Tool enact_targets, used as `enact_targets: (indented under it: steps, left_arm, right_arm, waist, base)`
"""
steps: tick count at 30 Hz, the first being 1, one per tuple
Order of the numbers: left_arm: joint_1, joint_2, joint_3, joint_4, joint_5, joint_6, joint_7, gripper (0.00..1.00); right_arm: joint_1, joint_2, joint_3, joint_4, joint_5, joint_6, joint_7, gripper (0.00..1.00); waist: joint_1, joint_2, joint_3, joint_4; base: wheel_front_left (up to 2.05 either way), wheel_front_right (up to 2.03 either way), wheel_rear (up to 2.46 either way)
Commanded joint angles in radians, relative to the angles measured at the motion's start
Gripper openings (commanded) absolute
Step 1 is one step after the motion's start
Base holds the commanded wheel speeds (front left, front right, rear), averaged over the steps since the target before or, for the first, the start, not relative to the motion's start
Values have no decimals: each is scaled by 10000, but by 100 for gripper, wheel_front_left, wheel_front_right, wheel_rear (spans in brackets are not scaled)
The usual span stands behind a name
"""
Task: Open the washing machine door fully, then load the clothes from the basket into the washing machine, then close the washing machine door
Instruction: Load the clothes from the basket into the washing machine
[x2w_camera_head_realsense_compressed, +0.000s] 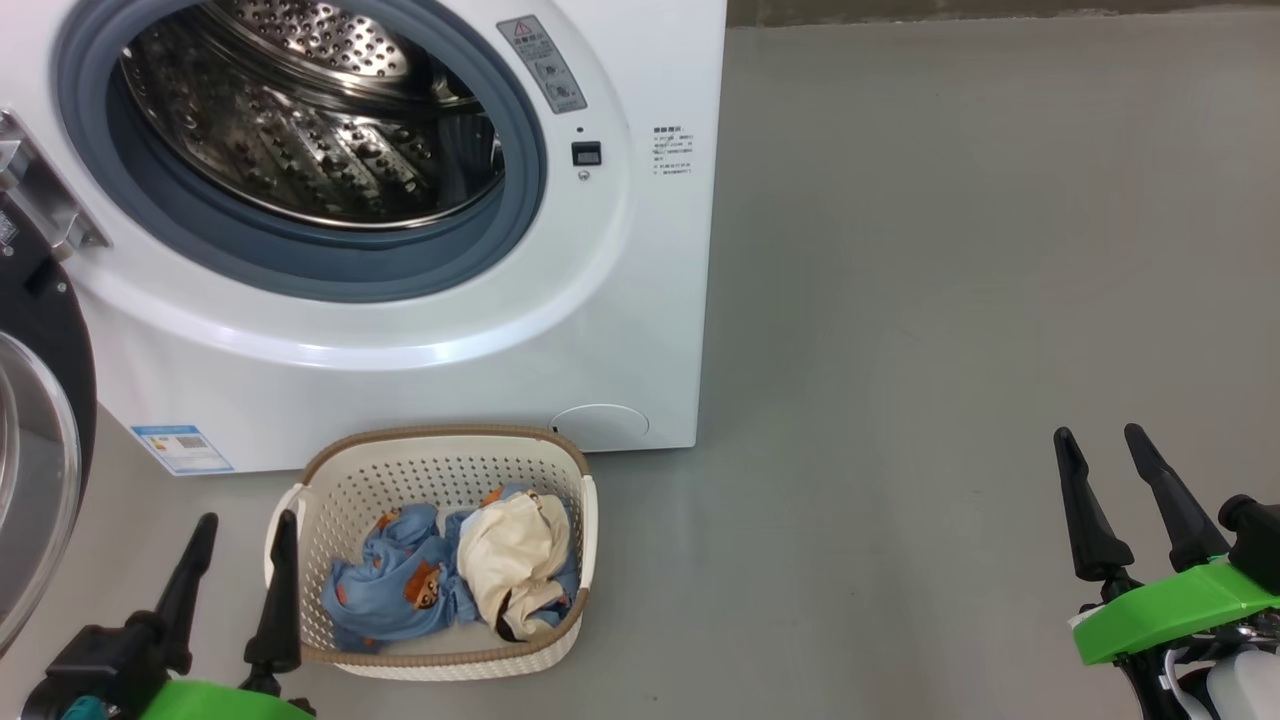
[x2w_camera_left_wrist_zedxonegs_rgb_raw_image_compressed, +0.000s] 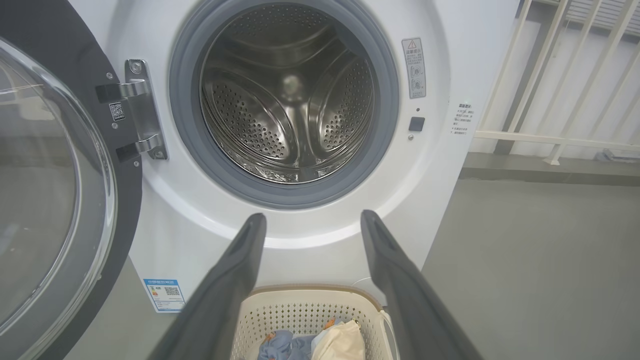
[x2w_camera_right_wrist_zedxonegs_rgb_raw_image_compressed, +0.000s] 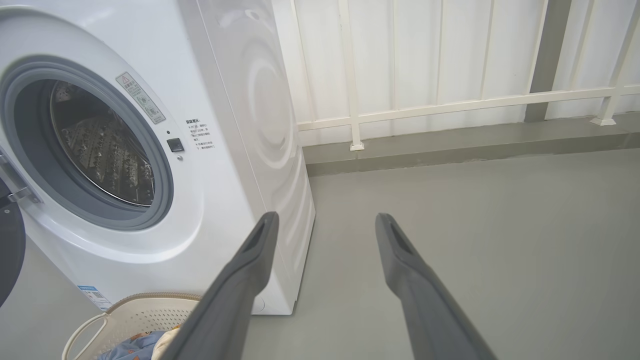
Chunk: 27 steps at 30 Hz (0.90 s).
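Observation:
The white washing machine (x2w_camera_head_realsense_compressed: 420, 350) (x2w_camera_left_wrist_zedxonegs_rgb_raw_image_compressed: 440, 165) (x2w_camera_right_wrist_zedxonegs_rgb_raw_image_compressed: 240, 100) stands at upper left with its steel drum exposed. Its black door (x2w_camera_head_realsense_compressed: 40, 430) (x2w_camera_left_wrist_zedxonegs_rgb_raw_image_compressed: 55, 190) (x2w_camera_right_wrist_zedxonegs_rgb_raw_image_compressed: 10, 250) with the clear glass bowl is swung wide open to the left. On the floor in front sits the cream basket (x2w_camera_head_realsense_compressed: 430, 470) (x2w_camera_left_wrist_zedxonegs_rgb_raw_image_compressed: 300, 305) (x2w_camera_right_wrist_zedxonegs_rgb_raw_image_compressed: 125, 315) holding the clothes: a light blue garment (x2w_camera_head_realsense_compressed: 390, 585) (x2w_camera_left_wrist_zedxonegs_rgb_raw_image_compressed: 282, 345) and a cream one (x2w_camera_head_realsense_compressed: 520, 560) (x2w_camera_left_wrist_zedxonegs_rgb_raw_image_compressed: 340, 342). My left gripper (x2w_camera_head_realsense_compressed: 245, 530) (x2w_camera_left_wrist_zedxonegs_rgb_raw_image_compressed: 312, 222) is open, just left of the basket and empty. My right gripper (x2w_camera_head_realsense_compressed: 1100, 445) (x2w_camera_right_wrist_zedxonegs_rgb_raw_image_compressed: 325, 222) is open over bare floor far to the right.
Grey floor (x2w_camera_head_realsense_compressed: 950, 250) spreads to the right of the machine. A white railing (x2w_camera_right_wrist_zedxonegs_rgb_raw_image_compressed: 450, 105) (x2w_camera_left_wrist_zedxonegs_rgb_raw_image_compressed: 550, 135) and wall run behind it. A blue label sticker (x2w_camera_head_realsense_compressed: 185, 448) sits low on the machine's front, and a round white cover (x2w_camera_head_realsense_compressed: 600, 425) lies behind the basket.

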Motion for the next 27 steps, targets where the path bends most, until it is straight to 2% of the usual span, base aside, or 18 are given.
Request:
enact_targets:
  steps: [1,9,21,27]
  left_arm:
    - [-75,214,280,-157,-69,8,-65,100]
    - [-94,312,10,-100,-346,8,-65,100]
    - [-230,503,-128,-188,-435,8,-65,100]
    - [-263,419,-178,-218,-219,8,-65,100]
  right_arm:
    - [18,-183,149,-254,-10,54,-92,100]
    - [-3,-182,179,-287,-11,54,-92,100]
    - [-97,-155,215,-324,-12,54,-92,100]
    - [-182,-137,196,-312,1,54,-92,100]
  waist:
    - [0,-1,1,7]
    - [0,-1,43,51]
    - [0,-1,242,91]
    - [0,-1,323,101]
  base:
    - [0,0,0]
    - [9,-32,24]
    - [59,-174,115]
    - [52,-87,35]
